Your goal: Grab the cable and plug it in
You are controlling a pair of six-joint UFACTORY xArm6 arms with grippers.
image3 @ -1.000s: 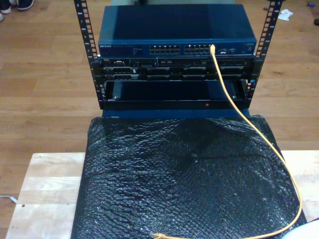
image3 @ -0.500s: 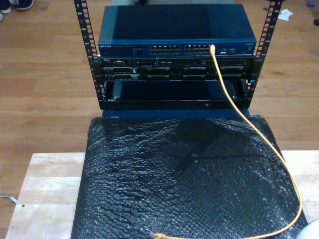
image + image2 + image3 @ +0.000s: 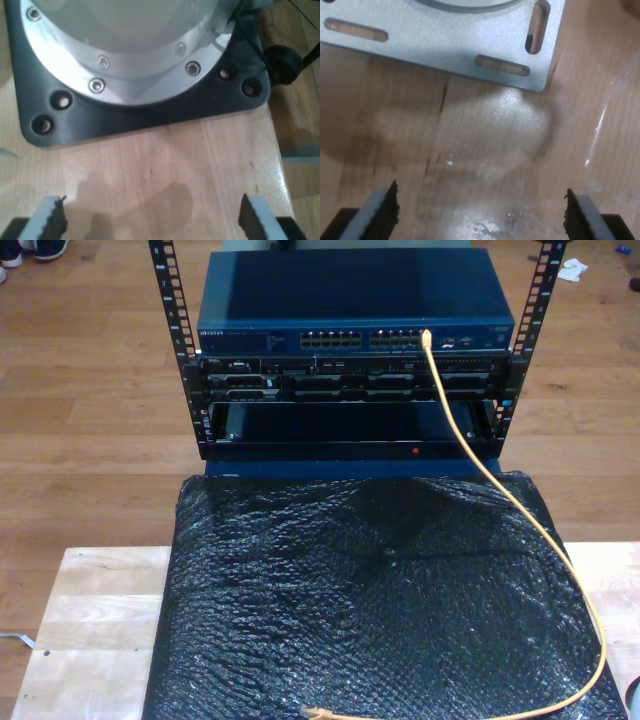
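The yellow-orange cable [image 3: 520, 505] has one end plugged into a port of the blue network switch [image 3: 355, 338] at the top of the rack. It runs down over the black bubble wrap along the exterior view's right and curves back. Its free plug [image 3: 316, 712] lies at the wrap's near edge. My first gripper [image 3: 152, 210] is open over bare wood, facing a black and silver arm base [image 3: 140, 75]. My second gripper [image 3: 480, 200] is open too, over bare wood beside a silver mounting plate [image 3: 445, 35]. Nothing is between either pair of fingers.
A black bubble-wrap sheet [image 3: 370, 600] covers most of the wooden table [image 3: 90, 620]. The black rack [image 3: 350, 405] with more equipment stands on the wooden floor beyond it. A sliver of white arm [image 3: 634, 703] shows at the exterior view's bottom right corner.
The white arm part at the exterior view's bottom right corner has drawn back almost out of the picture. The cable has not moved.
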